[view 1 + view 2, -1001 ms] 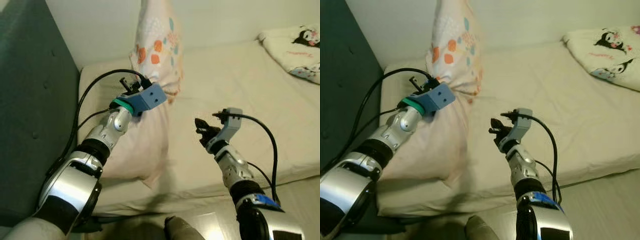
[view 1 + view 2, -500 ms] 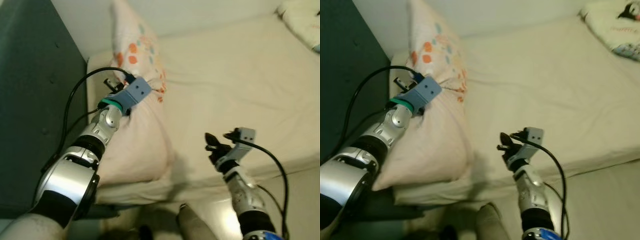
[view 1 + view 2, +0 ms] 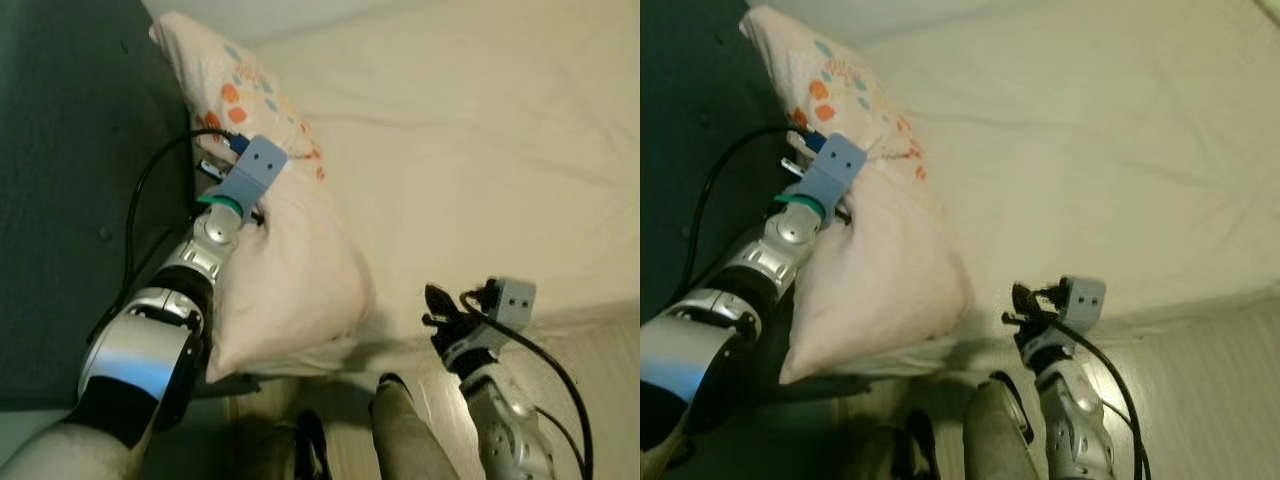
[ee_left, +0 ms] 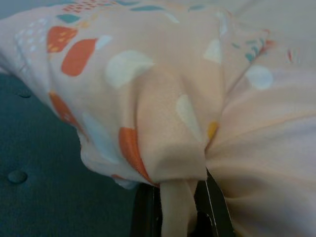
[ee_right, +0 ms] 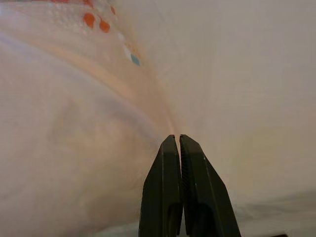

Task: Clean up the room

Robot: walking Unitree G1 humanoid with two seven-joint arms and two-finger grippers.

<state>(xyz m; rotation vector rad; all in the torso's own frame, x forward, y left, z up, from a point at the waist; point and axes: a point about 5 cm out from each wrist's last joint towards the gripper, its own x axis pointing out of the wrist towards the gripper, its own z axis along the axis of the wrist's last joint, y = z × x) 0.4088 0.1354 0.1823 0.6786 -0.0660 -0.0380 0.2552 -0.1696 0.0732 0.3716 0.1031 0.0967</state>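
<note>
My left arm's reaching forward along the pillow (image 3: 290,270), left gripper (image 4: 177,205) pinching a fold of it. Right gripper (image 5: 178,163) fingers pressed together, held low, near the pillow's corner.

Pillow (image 3: 290,270): soft matt cloth, pale pink, with an orange and teal printed patch at upper left of the frame; bed sheet (image 3: 480,130): cream matt cloth, lightly creased; headboard (image 3: 70,180): dark teal matt upholstery, buttoned; left gripper (image 4: 175,210) fingers: black smooth plastic; robot arms: glossy silver metal.
</note>
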